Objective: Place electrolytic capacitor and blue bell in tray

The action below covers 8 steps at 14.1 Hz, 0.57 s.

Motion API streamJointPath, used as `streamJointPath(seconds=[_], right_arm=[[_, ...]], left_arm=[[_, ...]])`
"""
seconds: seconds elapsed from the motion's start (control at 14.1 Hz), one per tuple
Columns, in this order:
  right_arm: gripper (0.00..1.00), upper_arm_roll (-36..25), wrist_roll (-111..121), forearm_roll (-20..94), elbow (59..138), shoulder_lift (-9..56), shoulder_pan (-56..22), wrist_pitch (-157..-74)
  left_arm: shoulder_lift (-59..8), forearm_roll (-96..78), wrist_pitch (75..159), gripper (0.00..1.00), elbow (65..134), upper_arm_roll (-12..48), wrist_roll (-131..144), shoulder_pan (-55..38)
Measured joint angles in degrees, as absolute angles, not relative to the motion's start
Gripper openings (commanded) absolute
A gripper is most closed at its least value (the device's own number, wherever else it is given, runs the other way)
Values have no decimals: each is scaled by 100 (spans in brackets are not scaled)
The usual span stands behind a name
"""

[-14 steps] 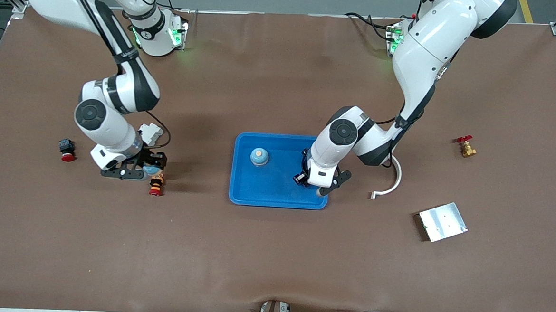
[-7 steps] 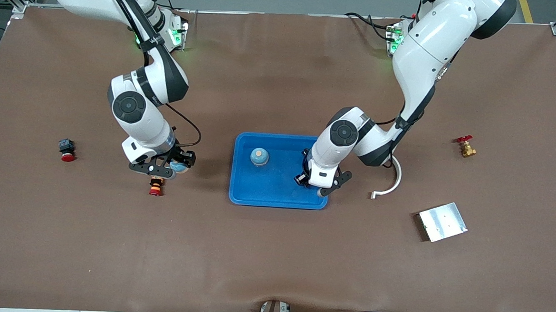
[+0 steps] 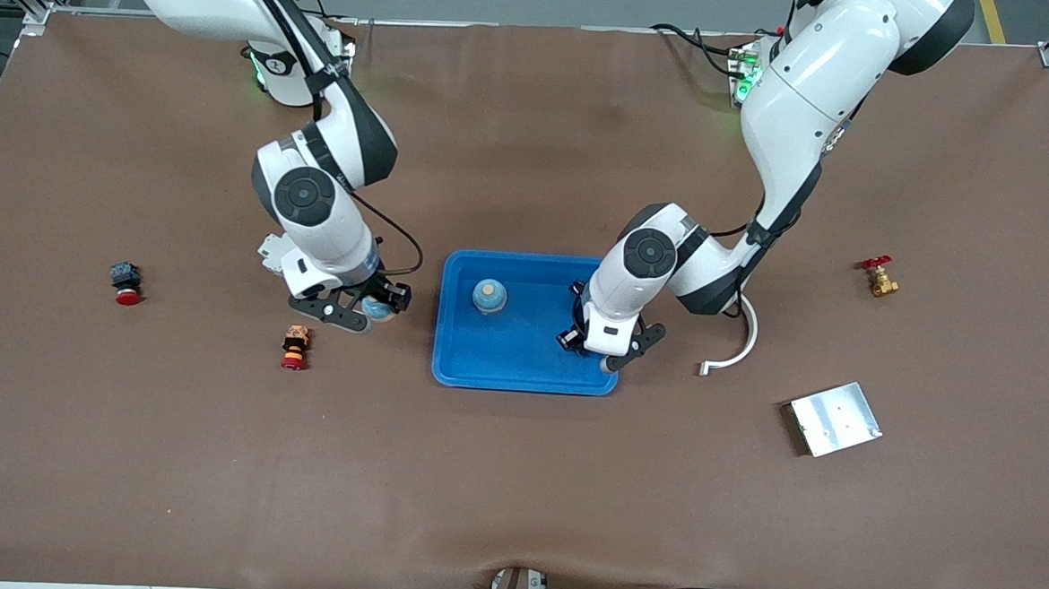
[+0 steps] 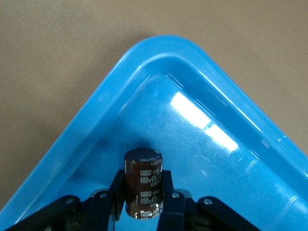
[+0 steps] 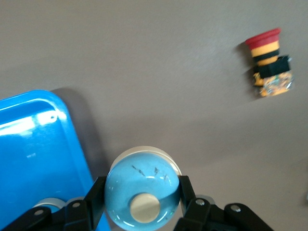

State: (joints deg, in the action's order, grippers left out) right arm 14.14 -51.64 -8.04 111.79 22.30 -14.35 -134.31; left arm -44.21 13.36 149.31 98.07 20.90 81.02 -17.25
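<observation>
The blue tray lies mid-table. One blue bell with a cream knob stands in it. My right gripper is shut on a second blue bell and holds it over the table, just outside the tray's rim at the right arm's end. My left gripper is low inside the tray, at its corner toward the left arm's end. It is shut on the dark brown electrolytic capacitor, which lies on its side between the fingers over the tray floor.
A red-and-orange push button lies near the right gripper, also in the right wrist view. A black-and-red button lies toward the right arm's end. A white curved piece, a silver plate and a brass valve lie toward the left arm's end.
My right arm has carried the blue bell from beside the red-and-orange button toward the tray. The left gripper has stayed in the tray with the capacitor.
</observation>
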Motion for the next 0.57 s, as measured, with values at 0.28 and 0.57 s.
streamJointPath(seconds=[0.28,0.57], right_arm=[[0,1407,-6335,-1253,10629,2600,-1844,-13072],[0,1405,-7050,-1396,10121,3036,-2164,-12829]], left_arm=[[-4420,1336,14931,100,9783,2089,8101,-1720],[-4391,1336,14935,100,9719,2087,8102,-1648]])
